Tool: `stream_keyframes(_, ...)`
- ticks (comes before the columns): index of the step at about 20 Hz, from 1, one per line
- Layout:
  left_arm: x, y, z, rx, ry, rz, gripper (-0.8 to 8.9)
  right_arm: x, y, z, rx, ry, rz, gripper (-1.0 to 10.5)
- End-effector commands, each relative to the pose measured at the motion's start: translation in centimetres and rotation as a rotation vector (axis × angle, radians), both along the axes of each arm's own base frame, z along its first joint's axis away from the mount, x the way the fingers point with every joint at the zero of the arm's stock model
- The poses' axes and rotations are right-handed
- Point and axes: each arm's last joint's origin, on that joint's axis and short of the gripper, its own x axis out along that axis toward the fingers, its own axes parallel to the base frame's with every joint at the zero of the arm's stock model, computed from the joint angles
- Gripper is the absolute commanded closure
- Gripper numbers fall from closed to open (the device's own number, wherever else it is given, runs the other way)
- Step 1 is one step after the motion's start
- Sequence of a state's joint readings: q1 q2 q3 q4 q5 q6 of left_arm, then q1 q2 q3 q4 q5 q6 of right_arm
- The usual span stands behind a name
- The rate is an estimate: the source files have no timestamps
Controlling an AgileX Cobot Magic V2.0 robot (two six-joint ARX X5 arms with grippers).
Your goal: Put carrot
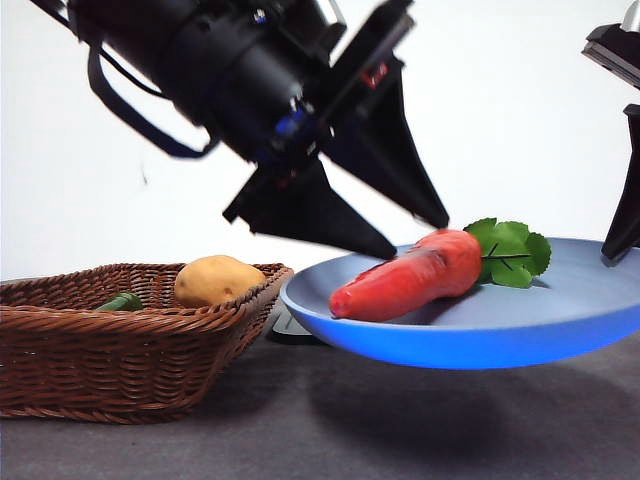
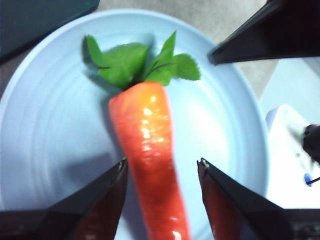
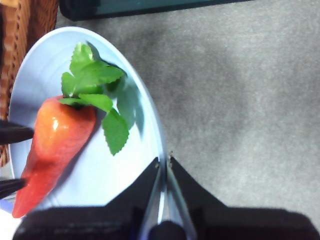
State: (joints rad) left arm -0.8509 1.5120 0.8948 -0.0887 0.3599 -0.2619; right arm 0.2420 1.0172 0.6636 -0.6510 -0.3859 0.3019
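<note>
The carrot is orange-red with green leaves and lies on its side on a light blue plate. The plate hangs above the table, casting a shadow beneath. My left gripper is open just over the carrot's thin half, with a jaw on each side and a gap to each. My right gripper is shut on the plate's rim, on the side where the leaves lie.
A brown wicker basket stands on the table beside the plate. It holds a tan potato and a small green vegetable. A dark object lies below the plate's edge. The table is grey.
</note>
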Motion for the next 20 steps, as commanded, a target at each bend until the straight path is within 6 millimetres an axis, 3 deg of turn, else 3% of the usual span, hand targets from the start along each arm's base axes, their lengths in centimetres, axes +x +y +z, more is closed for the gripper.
stream_keyframes(1, -0.6, 0.7, 2.8, -0.081, -0.043, 0.009, 5.64, 0.6, 0.2, 0.1, 0.016, 0.009, -0.013, 9.4)
stream_keyframes(5, -2.6, 3.7, 7.3, -0.149, -0.129, 0.049, 5.65, 3.0, 0.6, -0.8, 0.012, 0.028, -0.021, 9.4)
stream_keyframes(10, -5.5, 8.2, 10.7, -0.101, -0.269, 0.184, 5.68, 9.2, 0.4, -0.4, 0.016, -0.012, -0.071, 9.4)
stream_keyframes(16, -7.6, 10.9, 11.8, -0.054, -0.316, 0.281, 5.68, 17.6, -0.2, -1.9, 0.014, 0.006, -0.129, 9.4)
stream_keyframes(20, -7.6, 11.1, 11.7, -0.027, -0.329, 0.295, 5.68, 20.7, -0.3, -4.3, 0.030, 0.043, -0.128, 9.4)
